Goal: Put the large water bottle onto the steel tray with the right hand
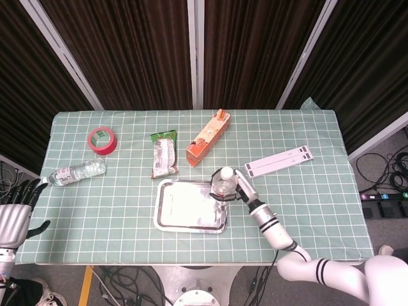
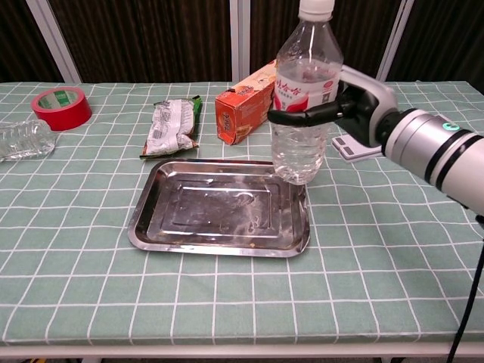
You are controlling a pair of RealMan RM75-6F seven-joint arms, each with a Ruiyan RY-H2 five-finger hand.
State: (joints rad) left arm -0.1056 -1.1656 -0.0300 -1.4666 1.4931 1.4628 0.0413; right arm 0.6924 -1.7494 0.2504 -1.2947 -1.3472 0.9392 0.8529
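My right hand (image 2: 344, 110) grips the large clear water bottle (image 2: 304, 94) with a red and white label, holding it upright. The bottle's base hangs over the right rim of the steel tray (image 2: 219, 208). In the head view the bottle (image 1: 223, 182) and right hand (image 1: 240, 187) sit at the tray's (image 1: 190, 204) upper right corner. Whether the base touches the tray I cannot tell. My left hand (image 1: 16, 210) rests off the table's left edge, fingers apart and empty.
A small water bottle (image 1: 76, 172) lies at the left, a red tape roll (image 1: 101, 139) behind it. A green snack packet (image 2: 172, 126) and an orange carton (image 2: 253, 98) lie behind the tray. A white flat strip (image 1: 279, 159) lies to the right.
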